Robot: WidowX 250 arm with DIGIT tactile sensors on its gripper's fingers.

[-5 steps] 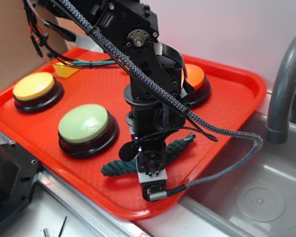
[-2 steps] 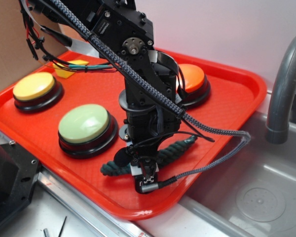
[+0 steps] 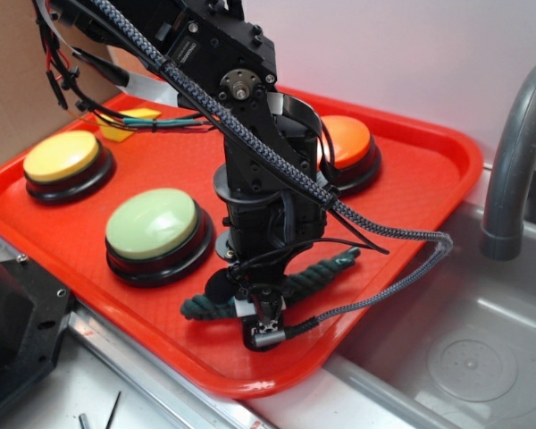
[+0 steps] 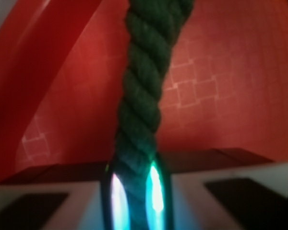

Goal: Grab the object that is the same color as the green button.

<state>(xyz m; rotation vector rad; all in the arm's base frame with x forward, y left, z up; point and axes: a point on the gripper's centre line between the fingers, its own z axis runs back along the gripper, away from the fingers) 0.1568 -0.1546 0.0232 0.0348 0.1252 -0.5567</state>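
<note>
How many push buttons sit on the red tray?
3. The yellow button sits at the tray's left, the green button nearer the front edge beside the arm, and the orange button behind the arm, partly hidden. The arm could be hiding another.

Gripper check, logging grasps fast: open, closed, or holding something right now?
Gripper: closed on the green rope, which lies on the red tray.

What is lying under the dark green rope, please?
Under the rope only the red tray shows, with nothing between them. The rope's middle is hidden by the gripper in the exterior view, so what lies under that part cannot be seen.
</note>
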